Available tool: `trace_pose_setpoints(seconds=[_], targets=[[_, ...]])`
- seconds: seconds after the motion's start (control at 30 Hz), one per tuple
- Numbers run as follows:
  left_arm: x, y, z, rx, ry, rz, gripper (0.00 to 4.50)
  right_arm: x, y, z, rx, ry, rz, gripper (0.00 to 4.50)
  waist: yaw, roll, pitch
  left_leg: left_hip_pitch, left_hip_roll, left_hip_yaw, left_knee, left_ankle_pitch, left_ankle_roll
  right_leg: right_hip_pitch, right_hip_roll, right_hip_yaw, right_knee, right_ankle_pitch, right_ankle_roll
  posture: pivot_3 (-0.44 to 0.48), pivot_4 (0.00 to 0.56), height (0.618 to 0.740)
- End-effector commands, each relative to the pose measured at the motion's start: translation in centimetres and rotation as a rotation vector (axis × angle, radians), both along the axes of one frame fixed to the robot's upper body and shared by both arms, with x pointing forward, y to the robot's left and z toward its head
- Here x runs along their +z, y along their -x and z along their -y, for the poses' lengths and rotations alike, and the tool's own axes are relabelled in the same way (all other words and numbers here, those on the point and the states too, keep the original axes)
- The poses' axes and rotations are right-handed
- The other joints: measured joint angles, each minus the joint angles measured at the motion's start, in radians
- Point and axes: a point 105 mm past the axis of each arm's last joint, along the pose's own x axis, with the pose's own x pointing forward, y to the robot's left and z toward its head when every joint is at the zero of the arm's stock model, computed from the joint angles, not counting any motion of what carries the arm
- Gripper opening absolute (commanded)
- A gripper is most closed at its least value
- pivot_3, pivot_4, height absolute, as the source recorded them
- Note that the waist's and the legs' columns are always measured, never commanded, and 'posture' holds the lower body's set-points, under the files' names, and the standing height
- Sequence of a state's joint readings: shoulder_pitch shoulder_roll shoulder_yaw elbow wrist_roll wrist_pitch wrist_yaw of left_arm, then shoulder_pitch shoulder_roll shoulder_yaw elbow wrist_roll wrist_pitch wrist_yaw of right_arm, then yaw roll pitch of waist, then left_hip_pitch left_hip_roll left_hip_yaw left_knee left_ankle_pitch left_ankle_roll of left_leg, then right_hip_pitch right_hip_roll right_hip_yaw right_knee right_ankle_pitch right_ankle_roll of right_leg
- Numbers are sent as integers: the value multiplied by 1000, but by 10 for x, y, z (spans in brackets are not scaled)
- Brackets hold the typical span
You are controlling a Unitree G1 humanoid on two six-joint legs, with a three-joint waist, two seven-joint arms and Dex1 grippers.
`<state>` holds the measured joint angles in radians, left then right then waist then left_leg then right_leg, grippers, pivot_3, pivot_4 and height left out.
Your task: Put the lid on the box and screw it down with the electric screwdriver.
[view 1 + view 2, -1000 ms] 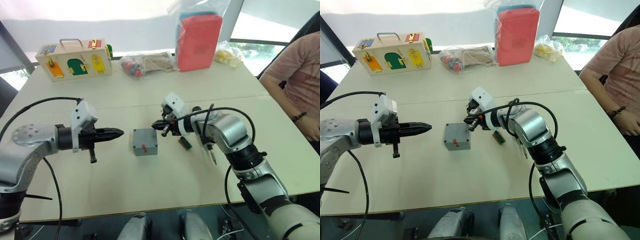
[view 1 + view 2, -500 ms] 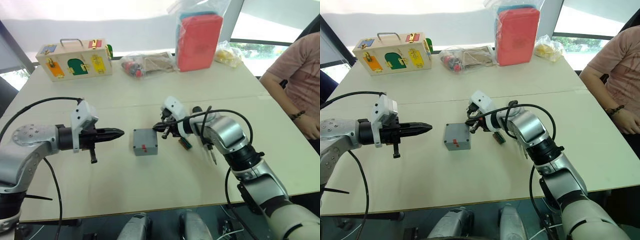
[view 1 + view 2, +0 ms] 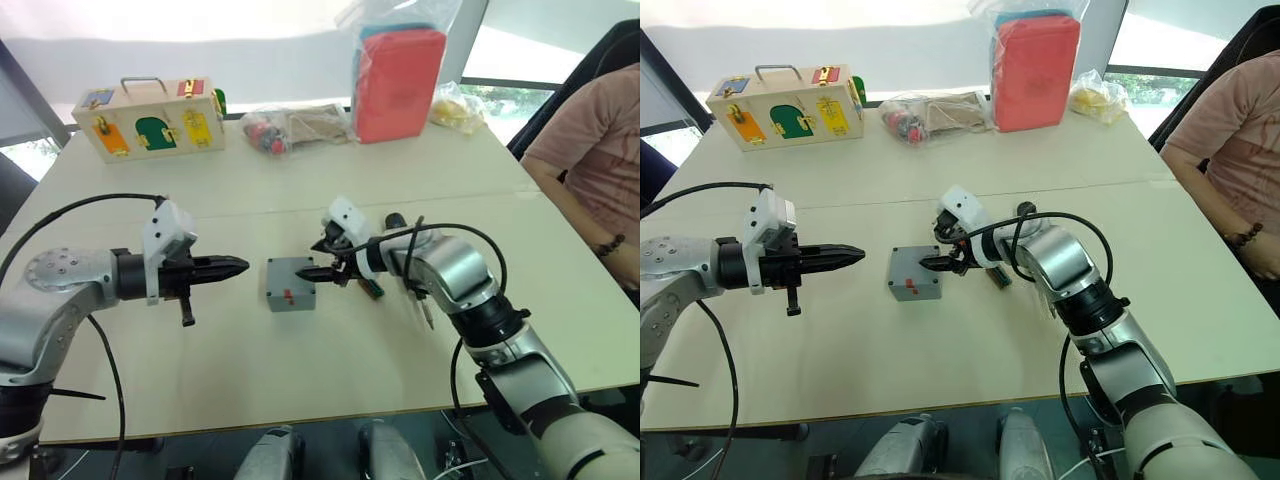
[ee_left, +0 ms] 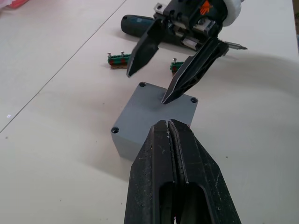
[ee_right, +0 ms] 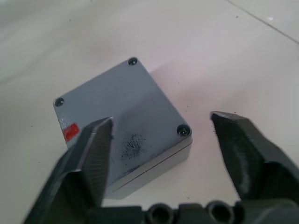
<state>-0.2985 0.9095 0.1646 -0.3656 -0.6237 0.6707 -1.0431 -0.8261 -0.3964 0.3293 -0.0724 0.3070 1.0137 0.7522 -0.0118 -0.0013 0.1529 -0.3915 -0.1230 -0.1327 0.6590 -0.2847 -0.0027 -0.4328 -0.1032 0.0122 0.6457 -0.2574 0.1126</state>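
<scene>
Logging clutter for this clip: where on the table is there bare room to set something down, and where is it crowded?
Bare: the near strip of the table in front of the box, and the middle band between the box and the wooden latch box. Crowded: beside the box, where the open right gripper, green connectors and electric screwdriver cluster; also the far edge with the red case and bags.

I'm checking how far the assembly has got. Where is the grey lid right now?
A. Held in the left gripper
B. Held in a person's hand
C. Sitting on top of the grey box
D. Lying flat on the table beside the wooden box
C: the lid sits on the box, screw heads at its corners, with the open right gripper over it and the left gripper shut and apart.
</scene>
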Motion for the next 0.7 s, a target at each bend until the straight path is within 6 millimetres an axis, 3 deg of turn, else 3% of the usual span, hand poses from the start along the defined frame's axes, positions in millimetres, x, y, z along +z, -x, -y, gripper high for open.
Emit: trace_pose_setpoints(seconds=[0.03, 0.23, 0.33, 0.5, 0.7], targets=[[9, 1, 10, -52, 11, 38, 0, 44, 3, 14, -20, -33, 96, 4463, 2, 0, 0, 0, 0, 0, 0, 0, 0, 0, 0, 0, 0, 0, 0, 0, 150, 740], [12, -1, 20, -108, 32, 51, 0, 55, -17, 83, -324, 174, -6, 4463, 1, 1, 1, 0, 0, 0, 0, 0, 0, 0, 0, 0, 0, 0, 0, 0, 150, 740], [10, -2, 23, -125, 31, 54, 0, 50, -17, 103, -415, 253, -132, 4463, -3, 1, 1, 0, 0, 0, -1, 0, 0, 0, -1, 0, -1, 0, 0, 0, 150, 740], [8, -5, 27, -138, 39, 70, 0, 28, -20, 123, -547, 340, -378, 4463, -6, 0, 1, 0, 1, 3, -5, 0, 0, -3, -1, 2, -1, 0, 0, 0, 150, 740], [7, -6, 30, -128, 54, 93, 0, 13, -33, 126, -659, 384, -487, 4463, -6, 0, 1, 0, 0, 4, -6, 1, -1, -5, -2, 3, -1, 0, 0, 0, 150, 740]])
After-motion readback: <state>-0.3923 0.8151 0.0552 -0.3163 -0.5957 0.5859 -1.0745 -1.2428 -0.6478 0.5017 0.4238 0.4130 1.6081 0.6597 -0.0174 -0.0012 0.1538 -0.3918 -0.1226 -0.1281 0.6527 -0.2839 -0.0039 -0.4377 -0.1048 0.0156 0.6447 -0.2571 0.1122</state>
